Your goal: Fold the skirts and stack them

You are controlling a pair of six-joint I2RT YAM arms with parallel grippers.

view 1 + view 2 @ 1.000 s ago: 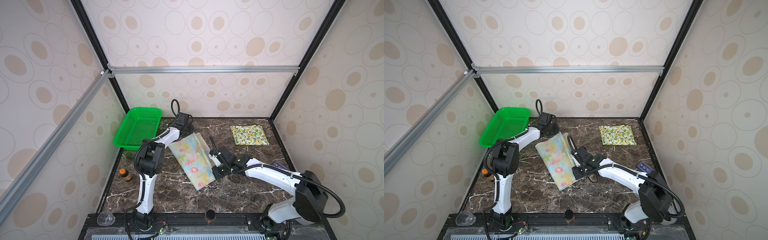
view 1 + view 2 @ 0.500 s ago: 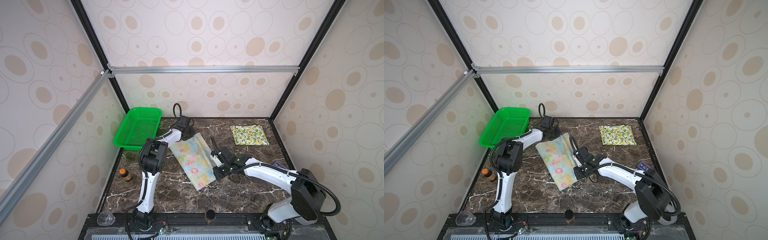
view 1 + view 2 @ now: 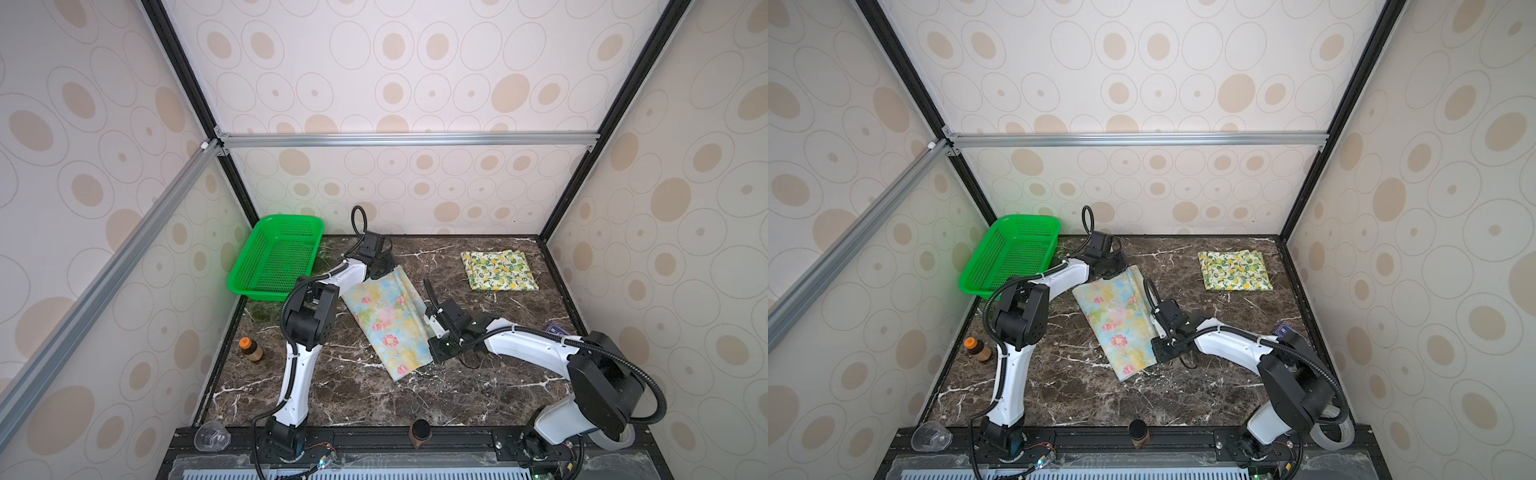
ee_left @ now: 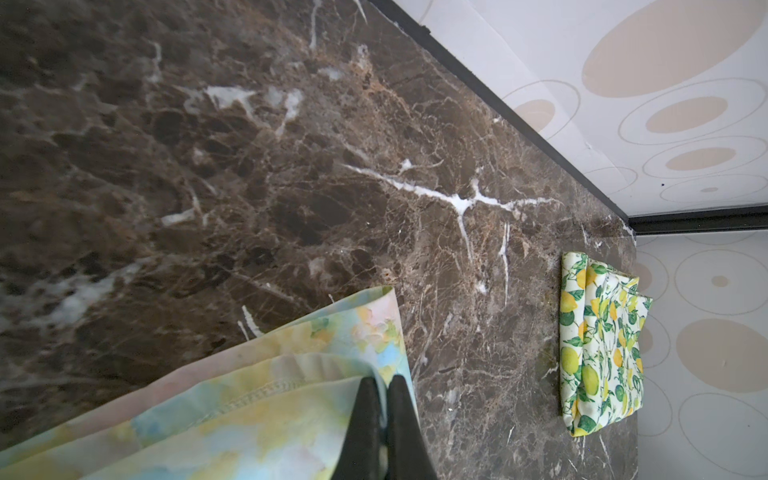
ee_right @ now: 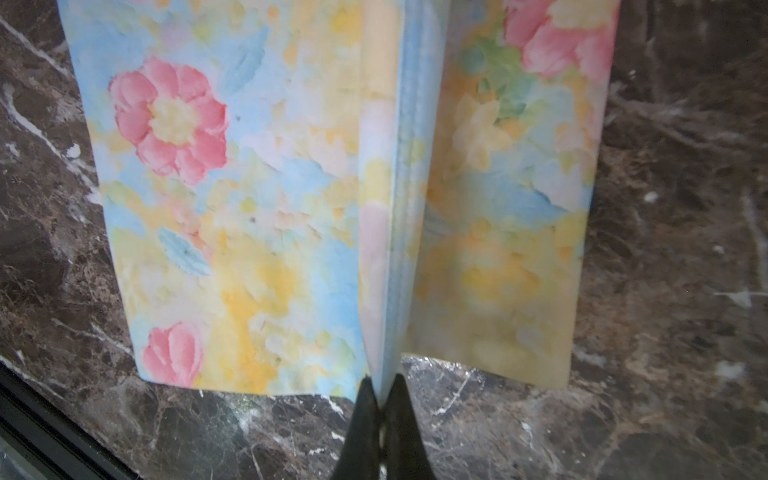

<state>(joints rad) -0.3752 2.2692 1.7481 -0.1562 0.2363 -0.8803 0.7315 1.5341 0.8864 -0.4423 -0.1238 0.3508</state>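
Observation:
The pastel blue-yellow skirt with pink flowers [image 3: 386,320] [image 3: 1117,324] lies as a long strip down the middle of the marble table. At its far end my left gripper [image 3: 384,269] [image 4: 384,380] is shut on a corner of the cloth. My right gripper [image 3: 430,349] [image 5: 381,380] is shut on the near right edge and pulls it up into a ridge. The lemon-print skirt [image 3: 498,270] [image 3: 1235,270] [image 4: 598,345] lies folded flat at the back right, apart from both grippers.
A green mesh basket [image 3: 278,257] [image 3: 1013,253] stands at the back left, beside the left arm. A small orange-capped bottle [image 3: 250,349] stands at the left edge. A dark cylinder [image 3: 419,432] and a clear cup [image 3: 212,436] sit along the front rail. A blue card [image 3: 555,329] lies by the right wall.
The left arm has shifted slightly to the right with the skirt's far end. The right arm and the lemon-print skirt have hardly moved.

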